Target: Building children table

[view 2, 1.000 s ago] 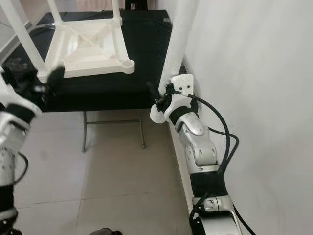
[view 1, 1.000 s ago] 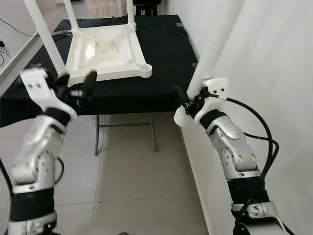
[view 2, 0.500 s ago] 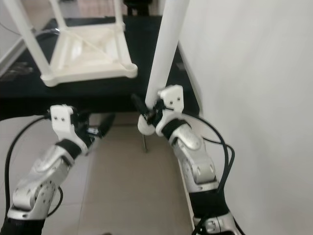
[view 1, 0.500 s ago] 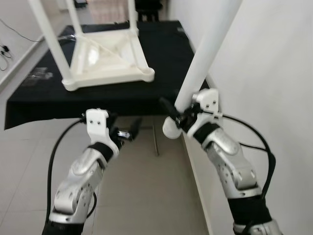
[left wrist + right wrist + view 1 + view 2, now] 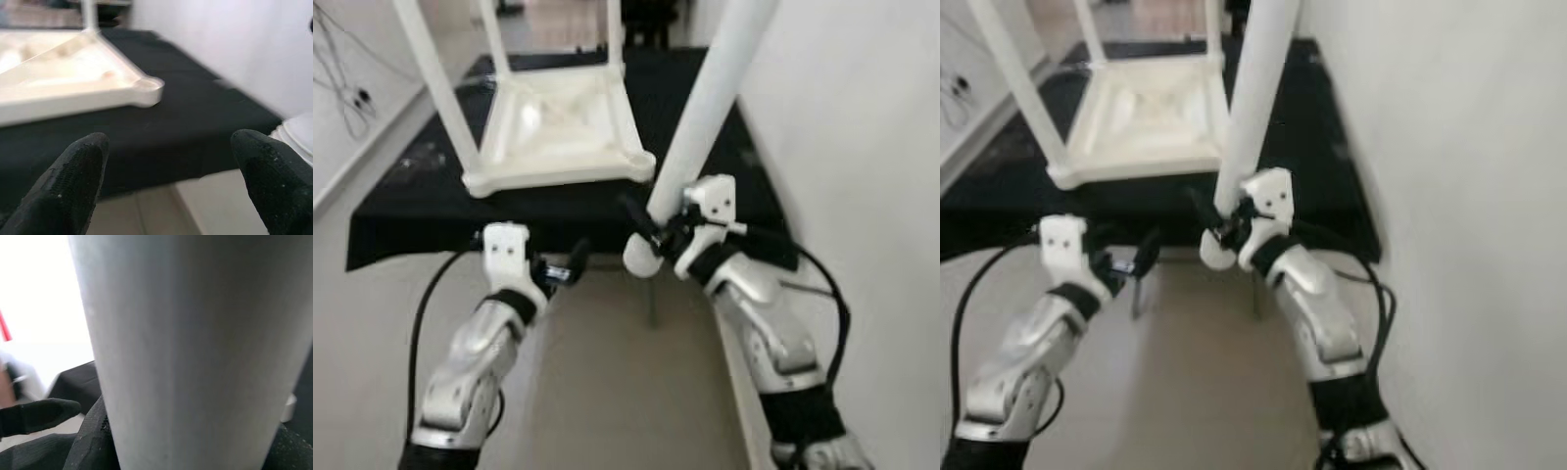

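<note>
We take the upturned white tabletop (image 5: 558,127) on the black-covered work table (image 5: 700,88) as our landmark. It lies underside up so that its corner sockets face upward, and legs already stand in its other corners. Our right gripper (image 5: 651,223) is clamped around the loose white table leg (image 5: 705,108) close to its rounded lower end, just in front of the tabletop's near right corner (image 5: 146,90); the leg leans up and away to the right, held low, we judge, so that end can be steered into the empty socket. Our left gripper (image 5: 166,181) hovers below the tabletop's near edge with its fingers (image 5: 73,176) spread apart and nothing between them, likely ready to steady the piece.
</note>
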`<state>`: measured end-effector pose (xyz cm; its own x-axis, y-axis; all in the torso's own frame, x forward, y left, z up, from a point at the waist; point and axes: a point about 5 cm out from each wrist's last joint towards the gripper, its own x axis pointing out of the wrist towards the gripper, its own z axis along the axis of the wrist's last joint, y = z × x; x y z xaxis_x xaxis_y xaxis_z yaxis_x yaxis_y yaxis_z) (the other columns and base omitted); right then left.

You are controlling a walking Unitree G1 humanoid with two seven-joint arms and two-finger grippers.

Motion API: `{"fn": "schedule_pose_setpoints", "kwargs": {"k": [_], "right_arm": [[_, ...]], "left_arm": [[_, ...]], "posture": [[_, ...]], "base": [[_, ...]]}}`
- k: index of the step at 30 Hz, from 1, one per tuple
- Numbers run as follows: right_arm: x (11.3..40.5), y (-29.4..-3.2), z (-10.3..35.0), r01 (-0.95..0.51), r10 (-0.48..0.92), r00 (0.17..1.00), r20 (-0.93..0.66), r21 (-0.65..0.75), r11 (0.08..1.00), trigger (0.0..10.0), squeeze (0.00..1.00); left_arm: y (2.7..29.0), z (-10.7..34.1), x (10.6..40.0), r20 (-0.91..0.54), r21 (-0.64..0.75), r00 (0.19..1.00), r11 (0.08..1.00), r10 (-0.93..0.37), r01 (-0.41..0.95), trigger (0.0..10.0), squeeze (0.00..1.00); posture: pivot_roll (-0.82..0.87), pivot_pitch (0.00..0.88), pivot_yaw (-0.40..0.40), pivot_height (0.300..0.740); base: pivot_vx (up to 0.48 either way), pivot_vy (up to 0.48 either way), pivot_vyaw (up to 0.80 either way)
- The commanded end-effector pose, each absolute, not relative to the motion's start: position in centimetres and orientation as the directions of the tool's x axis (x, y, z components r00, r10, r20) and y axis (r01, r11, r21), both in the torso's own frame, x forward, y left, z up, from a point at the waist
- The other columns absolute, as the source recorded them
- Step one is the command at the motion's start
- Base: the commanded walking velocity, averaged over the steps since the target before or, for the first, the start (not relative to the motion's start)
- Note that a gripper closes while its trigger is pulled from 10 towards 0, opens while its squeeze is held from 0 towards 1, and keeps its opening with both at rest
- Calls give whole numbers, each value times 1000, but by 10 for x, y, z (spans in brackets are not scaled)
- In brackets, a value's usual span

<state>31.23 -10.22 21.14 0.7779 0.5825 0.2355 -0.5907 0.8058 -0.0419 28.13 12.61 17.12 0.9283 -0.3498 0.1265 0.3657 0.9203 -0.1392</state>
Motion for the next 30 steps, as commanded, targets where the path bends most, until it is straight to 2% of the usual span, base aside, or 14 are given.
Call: {"fn": "schedule_pose_setpoints", "kwargs": {"k": [1,10,14,30], "right_arm": [[311,-100,213,-592,580,776,250,-29,805,10000,0],[306,-97,218,-642,619,728,295,-25,766,10000,0],[307,-96,220,-660,647,710,277,-58,749,10000,0],[329,-112,227,-489,477,839,264,-21,872,10000,0]], "left_arm": [[127,170,280,122,-121,926,921,-356,370,10000,0],[125,170,280,122,-118,924,919,-363,377,10000,0],[125,171,280,122,-119,924,919,-362,376,10000,0],[121,170,281,122,-120,921,916,-370,384,10000,0]], "posture": [[50,54,22,740],[54,56,28,740],[54,61,25,740],[56,73,20,740]], "base": [[326,0,0],[321,0,267],[313,0,800],[302,0,50]]}}
